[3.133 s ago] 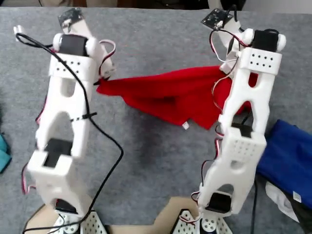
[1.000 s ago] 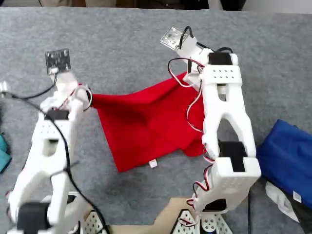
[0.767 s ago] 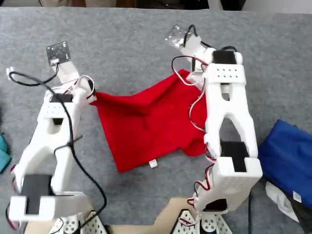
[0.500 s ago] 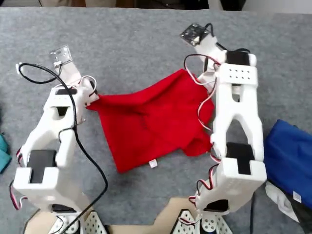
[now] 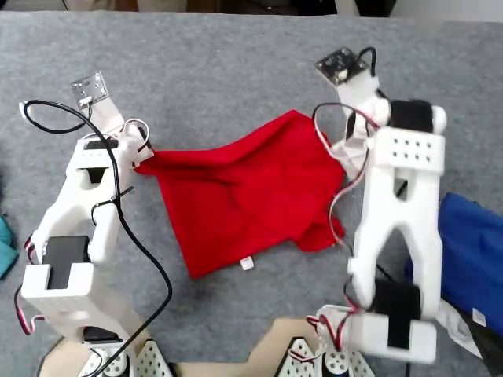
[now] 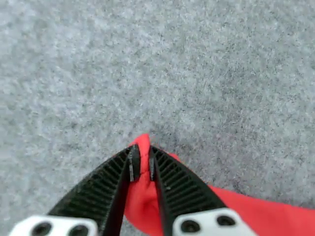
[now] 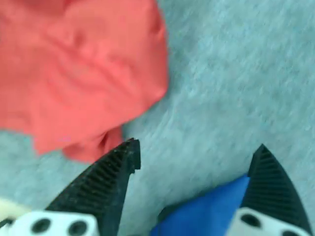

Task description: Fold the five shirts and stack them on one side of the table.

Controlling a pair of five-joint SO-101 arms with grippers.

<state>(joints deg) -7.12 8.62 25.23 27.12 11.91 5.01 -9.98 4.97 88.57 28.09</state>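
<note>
The red shirt [image 5: 244,196] lies spread on the grey felt table [image 5: 236,55]. Its long axis runs from the corner pinched in the left gripper [image 6: 140,164] — jaws clenched on the cloth — toward the right arm. The right gripper [image 7: 197,147] hangs with jaws wide apart just off the shirt's opposite edge, between it and a blue shirt [image 7: 202,216]. Felt beyond the red shirt's far edge looks roomy enough for a fold.

Grey felt-covered table [image 5: 236,63], red shirt [image 5: 244,196] spread mid-table, blue shirt [image 5: 475,251] at one edge, teal cloth [image 5: 4,247], perhaps another shirt, opposite
</note>
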